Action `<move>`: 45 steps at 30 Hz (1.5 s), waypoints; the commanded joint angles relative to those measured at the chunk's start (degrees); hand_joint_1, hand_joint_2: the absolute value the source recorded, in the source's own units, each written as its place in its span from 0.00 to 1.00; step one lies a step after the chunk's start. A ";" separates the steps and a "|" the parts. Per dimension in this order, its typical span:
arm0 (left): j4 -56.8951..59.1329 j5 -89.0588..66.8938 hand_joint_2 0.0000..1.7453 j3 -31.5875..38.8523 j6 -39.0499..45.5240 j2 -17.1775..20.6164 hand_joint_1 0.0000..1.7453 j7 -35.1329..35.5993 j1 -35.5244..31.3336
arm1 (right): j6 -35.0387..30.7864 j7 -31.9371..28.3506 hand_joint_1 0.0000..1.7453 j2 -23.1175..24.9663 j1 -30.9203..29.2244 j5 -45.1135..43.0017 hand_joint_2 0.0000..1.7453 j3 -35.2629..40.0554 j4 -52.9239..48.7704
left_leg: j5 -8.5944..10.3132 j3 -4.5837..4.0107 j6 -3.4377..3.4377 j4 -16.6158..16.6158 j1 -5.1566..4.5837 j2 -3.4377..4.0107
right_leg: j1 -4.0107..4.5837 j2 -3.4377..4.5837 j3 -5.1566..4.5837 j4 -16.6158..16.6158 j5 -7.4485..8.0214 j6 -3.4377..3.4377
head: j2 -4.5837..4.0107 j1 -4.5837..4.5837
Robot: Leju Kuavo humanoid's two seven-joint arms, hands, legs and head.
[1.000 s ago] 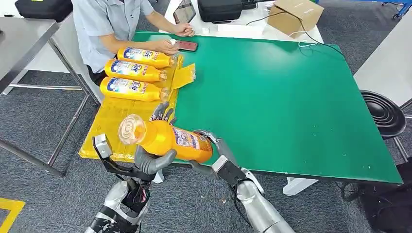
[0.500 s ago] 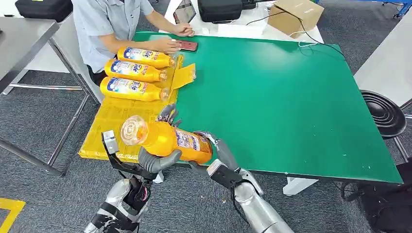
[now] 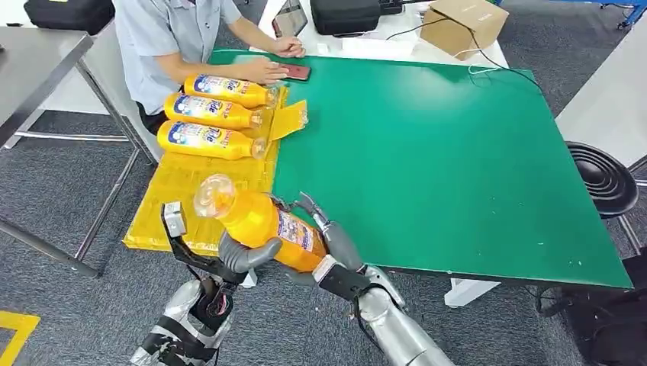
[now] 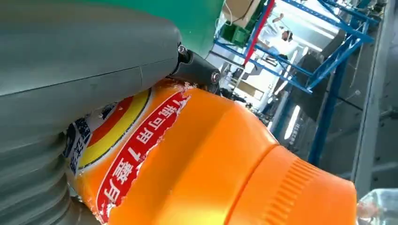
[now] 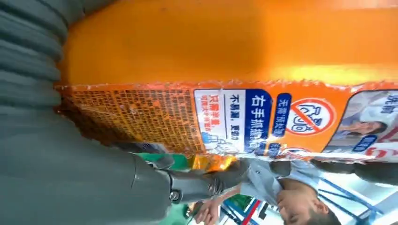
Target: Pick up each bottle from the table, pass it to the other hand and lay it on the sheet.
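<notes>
We hold the orange bottle [image 3: 263, 223] in mid-air over the table's near edge, left hand [image 3: 243, 253] wrapped under its neck end, right hand [image 3: 329, 242] cupping its base, fingers of the left clamped on it, those of the right opening. It looks full, so heavy, its plastic smooth and slippery; we judge the labelled waist between our fingers the safest grip before laying it on the yellow sheet [image 3: 172, 200]

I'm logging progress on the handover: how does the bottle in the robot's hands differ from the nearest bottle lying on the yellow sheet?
The held bottle is off the table, gripped by the left hand as the right hand lets go; the nearest laid bottle rests on the yellow sheet, untouched. The held one's cap end points toward the sheet's side; the laid one's cap points toward the green table. Both are orange with similar labels.
</notes>
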 commanded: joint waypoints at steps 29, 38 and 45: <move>26.35 -53.89 1.00 7.89 34.27 8.45 1.00 -1.03 -33.42 | -9.26 -0.96 0.00 -1.51 -0.52 1.20 0.00 3.25 -4.71 | 0.08 0.10 -0.01 0.04 0.08 0.08 | 0.08 -0.10 0.11 0.07 -0.01 -0.09 | 0.00 0.02; 50.02 -80.02 1.00 -8.36 31.29 5.67 1.00 9.64 -47.09 | -5.73 -0.96 0.00 -0.03 -1.87 -0.21 0.00 5.50 -3.09 | 0.00 0.34 -0.04 0.08 0.08 -0.11 | 0.09 -0.30 0.41 0.09 -0.15 -0.15 | 0.00 0.02; 56.72 -80.18 1.00 -7.20 23.94 4.13 1.00 15.78 -44.59 | -4.08 -0.96 0.00 0.96 -1.91 -0.65 0.00 7.61 -2.23 | 0.03 0.25 -0.01 -0.02 0.02 0.20 | 0.03 0.03 0.21 0.01 -0.02 -0.08 | 0.00 -0.02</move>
